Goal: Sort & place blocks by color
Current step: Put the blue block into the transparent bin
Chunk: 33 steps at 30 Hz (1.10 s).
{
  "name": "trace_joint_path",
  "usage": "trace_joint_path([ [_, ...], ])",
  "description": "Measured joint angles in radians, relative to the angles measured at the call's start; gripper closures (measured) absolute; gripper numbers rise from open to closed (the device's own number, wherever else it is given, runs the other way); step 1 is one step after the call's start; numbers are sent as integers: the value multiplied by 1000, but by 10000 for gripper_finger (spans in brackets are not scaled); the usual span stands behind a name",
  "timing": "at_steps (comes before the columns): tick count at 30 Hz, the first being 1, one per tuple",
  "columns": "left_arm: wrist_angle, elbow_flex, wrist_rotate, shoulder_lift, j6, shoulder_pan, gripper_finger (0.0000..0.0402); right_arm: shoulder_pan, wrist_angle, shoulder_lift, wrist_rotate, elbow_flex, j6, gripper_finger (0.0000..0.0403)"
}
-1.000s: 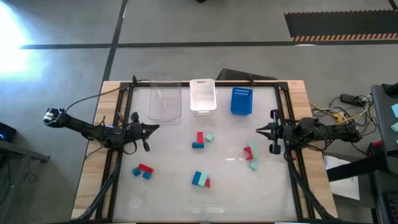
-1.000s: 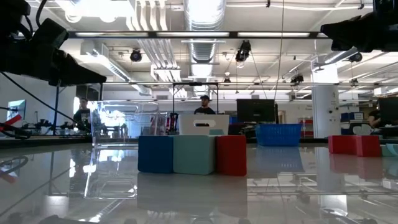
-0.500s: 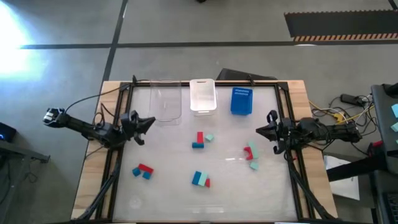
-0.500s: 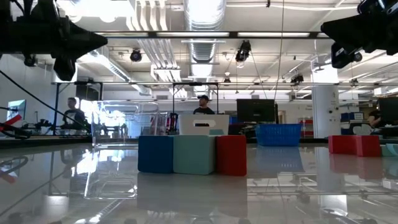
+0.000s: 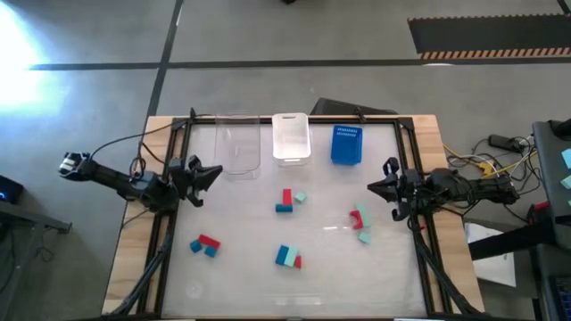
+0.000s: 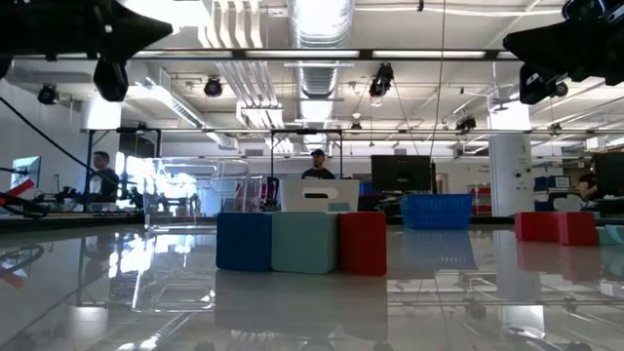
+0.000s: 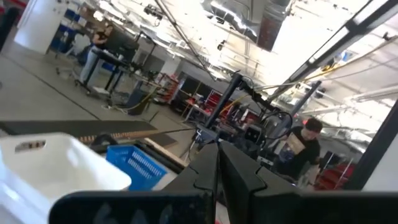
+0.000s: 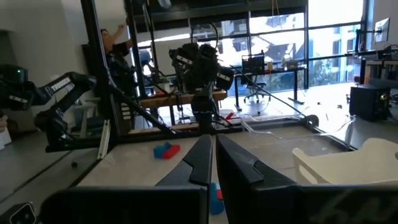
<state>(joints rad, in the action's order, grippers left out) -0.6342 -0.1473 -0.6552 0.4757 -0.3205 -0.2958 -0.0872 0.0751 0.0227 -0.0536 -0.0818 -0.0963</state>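
Note:
Small red, blue and mint blocks lie in loose clusters on the glossy table: one at the middle [image 5: 287,201], one right of it [image 5: 359,220], one near left [image 5: 205,244], one near middle [image 5: 287,258]. The low view shows a blue [image 6: 244,241], a mint [image 6: 305,243] and a red block [image 6: 363,243] side by side. My left gripper [image 5: 217,169] hovers shut at the left, near the clear bin, high above the table. My right gripper [image 5: 370,186] hovers shut at the right, just far of the right cluster. Neither holds anything.
Three bins stand in a row along the far edge: clear [image 5: 237,147], white [image 5: 291,136], blue [image 5: 346,144]. A black frame [image 5: 178,134] borders the table. People stand in the room beyond [image 6: 319,166]. Cables lie off the right side [image 5: 486,165].
My left gripper has risen and drawn slightly toward the far edge, rolling about its own axis and tipping its fingers upward. My right gripper has rolled in place. Both stay shut. No block has moved.

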Motion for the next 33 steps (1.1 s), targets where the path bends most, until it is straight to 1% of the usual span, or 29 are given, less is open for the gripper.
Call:
trace_joint_path([
  [3,-5,-76,0,68,21,0,402,0,12,0,0,0,0,390],
  [9,-3,-209,11,245,43,0,402,0,37,0,0,0,3,390],
  [16,20,-332,96,452,37,-1,402,0,41,0,0,0,3,390],
  [18,93,-379,125,514,2,-1,402,0,43,0,0,0,3,390],
  [20,206,-432,155,566,-46,-1,402,0,43,0,0,0,3,390],
  [25,594,-597,252,694,-136,0,402,0,52,0,0,0,3,390],
  [28,781,-681,285,773,-144,0,402,0,75,0,0,0,3,390],
  [31,884,-741,289,852,-123,1,402,0,89,0,0,0,3,390],
  [33,906,-768,289,903,-87,3,402,0,92,0,-1,0,3,390],
])
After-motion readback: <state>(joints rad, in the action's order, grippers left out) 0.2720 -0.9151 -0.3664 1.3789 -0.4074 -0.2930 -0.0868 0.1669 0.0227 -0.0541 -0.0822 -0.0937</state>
